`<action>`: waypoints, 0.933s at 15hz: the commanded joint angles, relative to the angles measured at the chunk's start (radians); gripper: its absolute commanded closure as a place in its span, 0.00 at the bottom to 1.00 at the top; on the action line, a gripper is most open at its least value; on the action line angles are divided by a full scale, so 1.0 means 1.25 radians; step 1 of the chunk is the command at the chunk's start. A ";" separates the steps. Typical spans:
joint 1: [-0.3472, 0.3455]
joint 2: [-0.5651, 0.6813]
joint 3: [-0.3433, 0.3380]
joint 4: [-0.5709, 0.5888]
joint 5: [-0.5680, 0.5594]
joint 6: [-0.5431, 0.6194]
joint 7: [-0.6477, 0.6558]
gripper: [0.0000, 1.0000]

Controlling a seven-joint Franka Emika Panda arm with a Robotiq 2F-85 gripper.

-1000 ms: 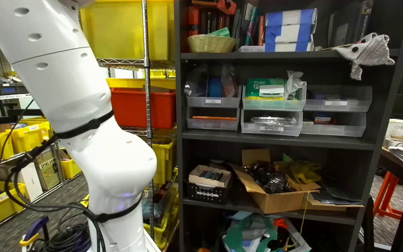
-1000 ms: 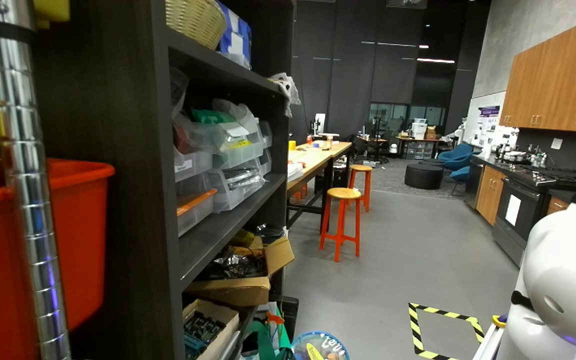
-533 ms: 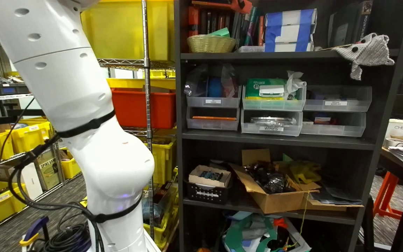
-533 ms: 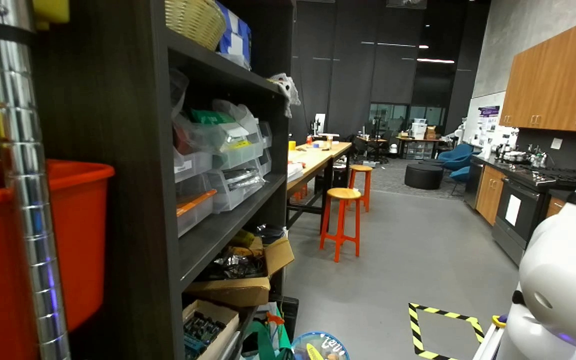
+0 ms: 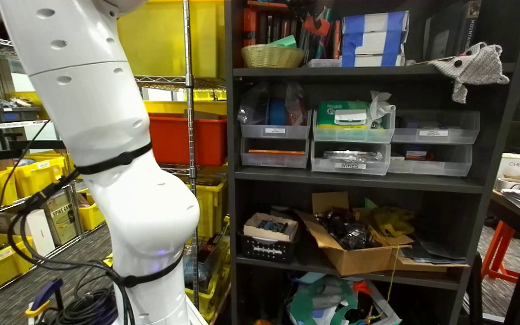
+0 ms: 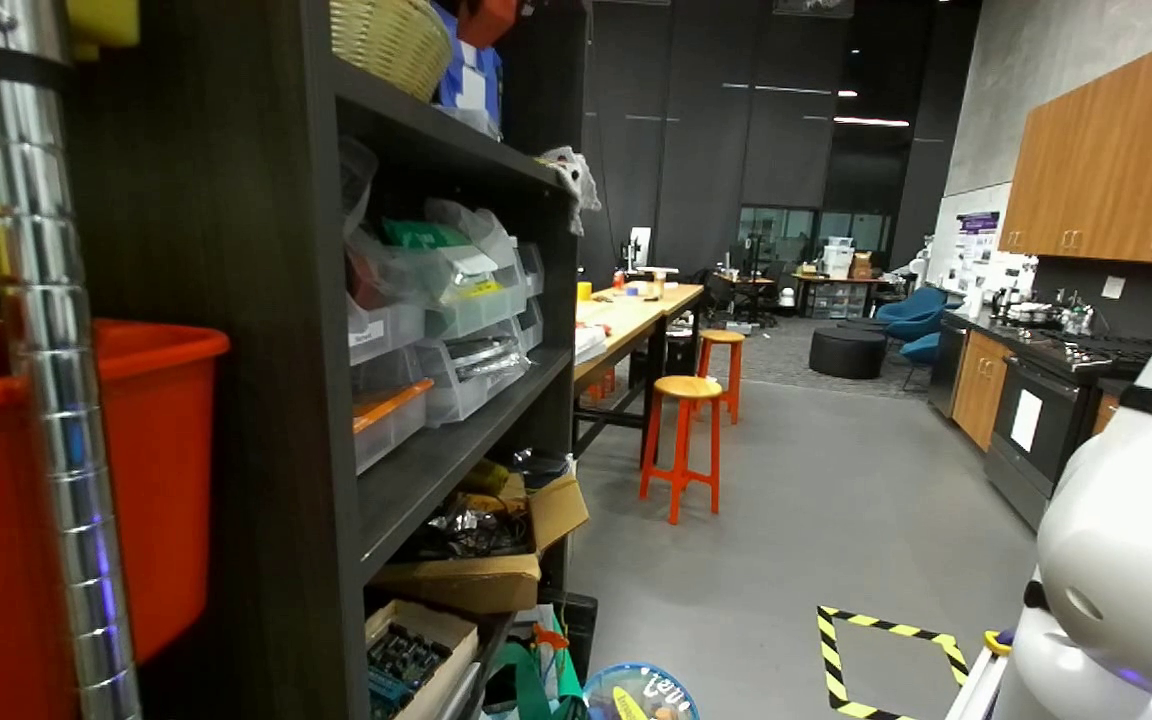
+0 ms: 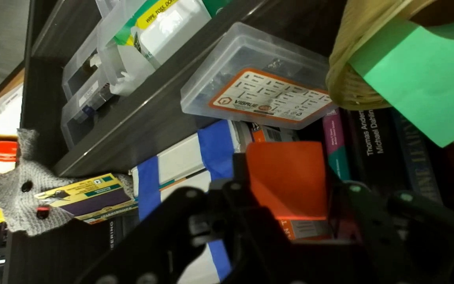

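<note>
the bookcase (image 5: 359, 180) is the biggest thing facing me, dark, with several loaded boards. next comes my own white arm (image 5: 106, 117), and it is what has just moved: its upper part leans further over toward the bookcase than it did half a second ago. a row of books (image 7: 373, 146) stands on the upper board (image 5: 359, 72), and along the same board i see the striped box (image 5: 374, 40), blue bands on white, then the wicker basket (image 5: 272, 58). between those two lies the clear plastic case (image 7: 256, 71). green paper (image 7: 428, 83) sticks out of the wicker basket.

smallest is the red-orange piece (image 7: 290, 169), and my pincer (image 7: 286, 179) is clamped on it, a finger against each side. in an exterior view it has dropped lower, now showing in front of the books and above the clear plastic case; it has also come into sight in an exterior view (image 6: 486, 20), overlapping the striped box. i read that as my load nearing the level of the upper board, my grip seemingly firm. whether it touches anything besides my fingers, i cannot tell.
</note>
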 commanded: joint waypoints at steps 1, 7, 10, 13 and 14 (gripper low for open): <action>0.003 0.021 -0.009 0.023 -0.022 -0.029 -0.022 0.84; 0.003 0.058 -0.006 0.022 -0.086 -0.031 -0.003 0.84; 0.006 0.072 -0.006 0.019 -0.108 -0.027 0.004 0.84; 0.011 0.086 -0.005 0.019 -0.125 -0.020 0.011 0.84; 0.013 0.090 -0.005 0.020 -0.127 -0.018 0.013 0.84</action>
